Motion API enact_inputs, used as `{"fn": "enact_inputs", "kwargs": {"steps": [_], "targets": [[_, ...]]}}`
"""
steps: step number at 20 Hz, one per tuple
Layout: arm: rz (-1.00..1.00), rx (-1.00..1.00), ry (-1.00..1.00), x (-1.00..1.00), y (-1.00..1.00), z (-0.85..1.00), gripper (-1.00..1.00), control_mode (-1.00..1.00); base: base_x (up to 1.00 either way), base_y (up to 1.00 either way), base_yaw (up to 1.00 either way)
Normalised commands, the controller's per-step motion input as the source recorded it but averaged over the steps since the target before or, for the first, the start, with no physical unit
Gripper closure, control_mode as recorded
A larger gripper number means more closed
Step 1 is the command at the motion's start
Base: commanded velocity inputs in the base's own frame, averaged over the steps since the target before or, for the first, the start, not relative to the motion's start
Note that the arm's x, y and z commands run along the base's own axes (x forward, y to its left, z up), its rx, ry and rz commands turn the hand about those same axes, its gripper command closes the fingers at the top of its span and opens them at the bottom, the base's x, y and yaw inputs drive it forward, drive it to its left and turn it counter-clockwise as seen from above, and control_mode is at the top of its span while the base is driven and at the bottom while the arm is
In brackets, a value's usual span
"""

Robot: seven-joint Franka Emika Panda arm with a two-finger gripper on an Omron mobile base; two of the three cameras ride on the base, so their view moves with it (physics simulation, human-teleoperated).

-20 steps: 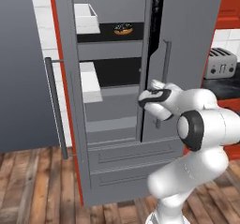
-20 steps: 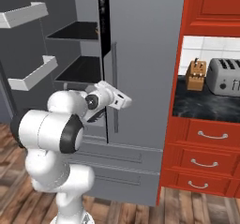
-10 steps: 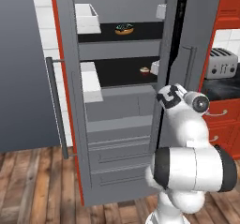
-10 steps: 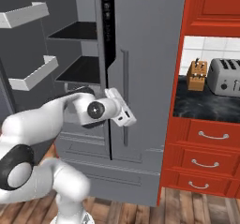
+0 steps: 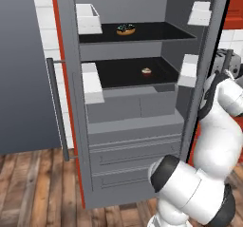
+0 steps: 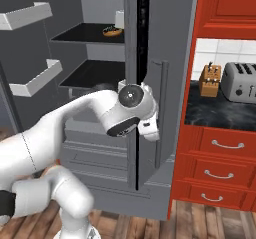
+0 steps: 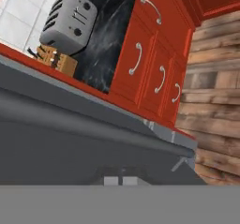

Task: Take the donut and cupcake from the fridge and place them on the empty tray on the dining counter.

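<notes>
The tall grey French-door fridge (image 5: 137, 126) is standing with both doors swung open, its black shelves and white door bins showing in the left base view. The tan ring donut with dark chocolate icing and teal-green sprinkles (image 5: 126, 29) is lying on the upper black shelf, near the middle, and it is also showing on that shelf in the right base view (image 6: 112, 31). The tiny round cupcake with a red-brown wrapper and pale cream top (image 5: 146, 71) is sitting on the shelf below, well apart from the donut and a little to its right. The white arm is reaching round the edge of the right-hand grey door, and its two-finger gripper (image 6: 149, 131) is hanging just beside that door's inner edge in the right base view; the fingers are pressed together with nothing between them. In the hand view the grey door panel is lying close under the camera, with a silver slotted toaster (image 7: 69, 21) and a wooden knife block (image 7: 55, 60) standing on a black marble-patterned countertop (image 7: 105, 40) over red cabinets with curved metal handles (image 7: 150, 63), and a wooden plank floor (image 7: 213, 92) beside them
</notes>
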Motion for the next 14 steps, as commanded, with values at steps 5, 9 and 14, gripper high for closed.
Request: {"fn": "enact_inputs", "kwargs": {"steps": [5, 9, 14], "targets": [[-0.01, -0.02, -0.07, -1.00, 0.82, 0.01, 1.00, -1.00, 0.00, 0.00, 0.00], [0.00, -0.29, -0.13, -0.80, 1.00, 0.01, 1.00, -1.00, 0.00, 0.00, 0.00], [-0.05, -0.41, -0.24, -0.05, 1.00, 0.34, 1.00, -1.00, 0.00, 0.00, 0.00]]}}
